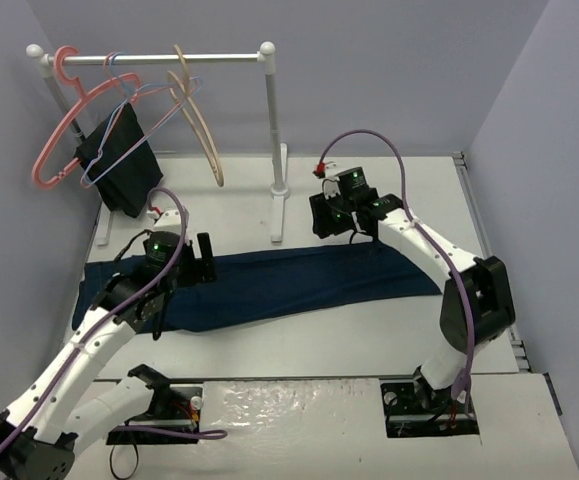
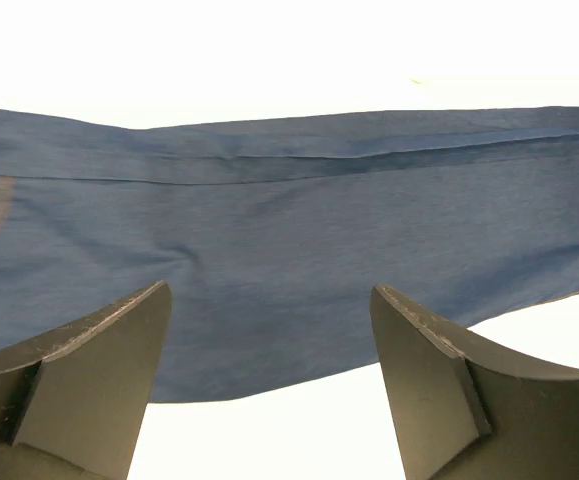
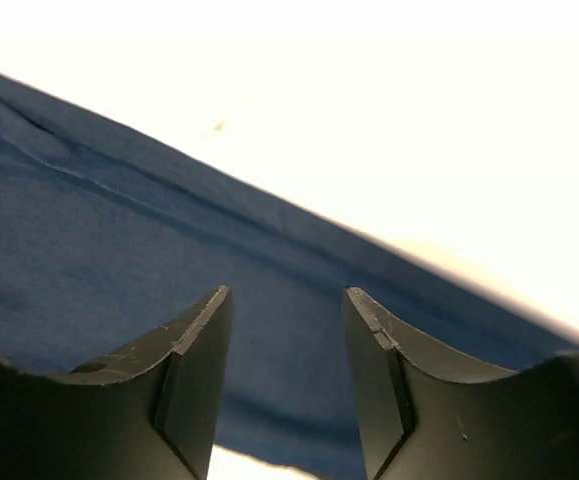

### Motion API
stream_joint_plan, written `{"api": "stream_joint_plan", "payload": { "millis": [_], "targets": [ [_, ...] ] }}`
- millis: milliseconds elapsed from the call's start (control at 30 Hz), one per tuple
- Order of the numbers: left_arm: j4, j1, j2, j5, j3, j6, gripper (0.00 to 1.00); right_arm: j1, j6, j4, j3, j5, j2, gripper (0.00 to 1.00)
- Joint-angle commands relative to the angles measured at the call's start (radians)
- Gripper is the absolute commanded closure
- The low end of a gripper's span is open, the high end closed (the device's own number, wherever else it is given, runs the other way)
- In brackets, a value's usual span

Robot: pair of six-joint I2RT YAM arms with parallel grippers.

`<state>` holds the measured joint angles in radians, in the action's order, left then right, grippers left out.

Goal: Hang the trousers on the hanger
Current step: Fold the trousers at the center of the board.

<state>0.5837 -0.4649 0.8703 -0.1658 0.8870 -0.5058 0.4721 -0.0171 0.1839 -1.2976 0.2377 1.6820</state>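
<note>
The trousers [image 1: 269,285] are lying flat on the white surface [image 1: 369,335], stretching as a long dark blue band from the left side toward the right, with nothing lifting them. The wooden hanger [image 1: 201,130] is hanging by its hook from the rail of a white clothes rack [image 1: 272,140] standing at the back left, well apart from the trousers. A pink hanger [image 1: 64,130] and thin wire hangers [image 1: 154,95] are sharing the same rail, and a black cloth [image 1: 119,160] is dangling below them.

The left gripper [image 2: 269,300] is hovering over the left part of the trousers, its fingers standing wide apart. In the left wrist view the blue denim is filling the gap between them, and an orange-brown line of stitching is showing at the left edge of the cloth. Nothing is sitting between the fingers.

The right gripper [image 3: 287,295] is reaching down at the far edge of the trousers, toward their right end. Its fingers are standing moderately apart, closer together than the left ones, with a clear gap between them. In the right wrist view a seam is running diagonally across the denim beneath it, and the bright surface is showing beyond the cloth's edge. Whether its fingertips are touching the fabric cannot be told.
</note>
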Motion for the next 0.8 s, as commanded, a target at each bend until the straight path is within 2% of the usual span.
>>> {"api": "stream_joint_plan", "payload": {
  "millis": [0, 233, 600, 767],
  "targets": [
    [0.115, 0.009, -0.062, -0.105, 0.060, 0.100, 0.21, 0.005, 0.227, 0.028, -0.104, 0.186, 0.117, 0.58],
    [0.116, 0.015, -0.107, -0.163, 0.026, 0.143, 0.04, 0.020, 0.338, 0.079, -0.165, 0.266, 0.247, 0.62],
    [0.073, 0.032, -0.101, -0.228, -0.014, 0.166, 0.03, 0.072, 0.376, 0.114, -0.168, 0.228, 0.315, 0.61],
    [0.070, 0.032, -0.106, -0.228, -0.017, 0.166, 0.03, 0.074, 0.381, 0.114, -0.170, 0.177, 0.325, 0.64]
  ]
}}
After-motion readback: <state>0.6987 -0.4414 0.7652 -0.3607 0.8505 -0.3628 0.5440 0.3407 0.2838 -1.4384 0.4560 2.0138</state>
